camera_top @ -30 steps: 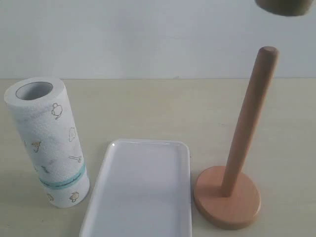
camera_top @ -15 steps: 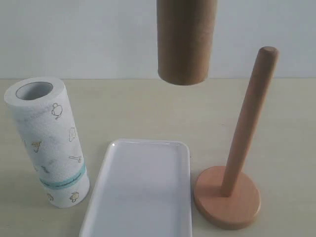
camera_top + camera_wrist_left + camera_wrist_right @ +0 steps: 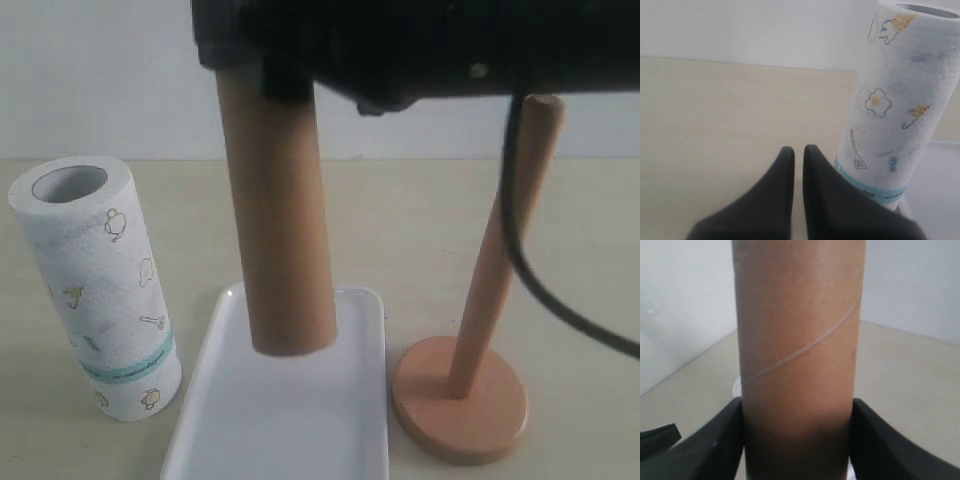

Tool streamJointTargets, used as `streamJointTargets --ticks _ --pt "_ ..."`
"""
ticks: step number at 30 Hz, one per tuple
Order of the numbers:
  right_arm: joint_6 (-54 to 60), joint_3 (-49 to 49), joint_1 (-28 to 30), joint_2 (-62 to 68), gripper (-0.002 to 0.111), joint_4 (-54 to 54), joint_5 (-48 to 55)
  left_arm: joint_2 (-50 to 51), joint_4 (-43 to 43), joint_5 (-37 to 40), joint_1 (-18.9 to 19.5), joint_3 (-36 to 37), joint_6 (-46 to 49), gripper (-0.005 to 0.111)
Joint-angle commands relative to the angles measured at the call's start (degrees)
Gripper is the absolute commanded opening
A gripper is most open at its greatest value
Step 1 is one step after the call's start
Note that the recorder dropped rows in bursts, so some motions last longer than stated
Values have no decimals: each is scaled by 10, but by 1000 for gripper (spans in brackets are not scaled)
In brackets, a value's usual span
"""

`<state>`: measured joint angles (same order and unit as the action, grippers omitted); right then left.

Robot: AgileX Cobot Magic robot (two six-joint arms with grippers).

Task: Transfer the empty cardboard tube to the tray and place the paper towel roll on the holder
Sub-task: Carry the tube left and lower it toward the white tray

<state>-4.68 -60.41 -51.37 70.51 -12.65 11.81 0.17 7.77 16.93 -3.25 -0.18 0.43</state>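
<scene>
The empty cardboard tube [image 3: 275, 220] hangs upright, its lower end just over the far half of the white tray [image 3: 300, 430]; I cannot tell whether it touches. My right gripper [image 3: 797, 412] is shut on the tube [image 3: 797, 340], one black finger pressed on each side, and its body [image 3: 420, 45] fills the top of the exterior view. The paper towel roll [image 3: 100, 290] stands upright left of the tray. My left gripper [image 3: 798, 150] is shut and empty, low beside the roll [image 3: 895, 110]; the exterior view does not show it. Right of the tray stands the wooden holder [image 3: 480, 320], its pole bare.
A black cable [image 3: 540, 280] droops from the right arm across the holder's pole toward the right edge. The light wooden table [image 3: 420, 230] meets a white wall behind. A dark part [image 3: 657, 437] shows low in the right wrist view.
The tube has come down and to the left, from above the holder's top to over the tray. The right arm's black body has entered the exterior view. Roll, tray and holder have not moved.
</scene>
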Motion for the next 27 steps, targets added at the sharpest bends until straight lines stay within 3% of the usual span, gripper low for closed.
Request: streamJointTargets --ticks 1,8,27 --pt "-63 -3 19 29 0 1 34 -2 -1 -2 2 2 -4 6" --pt "-218 -3 76 77 0 -4 125 -2 -1 -2 2 2 -4 6" --pt "-309 -11 38 219 0 -20 85 -2 -1 -2 2 2 -4 6"
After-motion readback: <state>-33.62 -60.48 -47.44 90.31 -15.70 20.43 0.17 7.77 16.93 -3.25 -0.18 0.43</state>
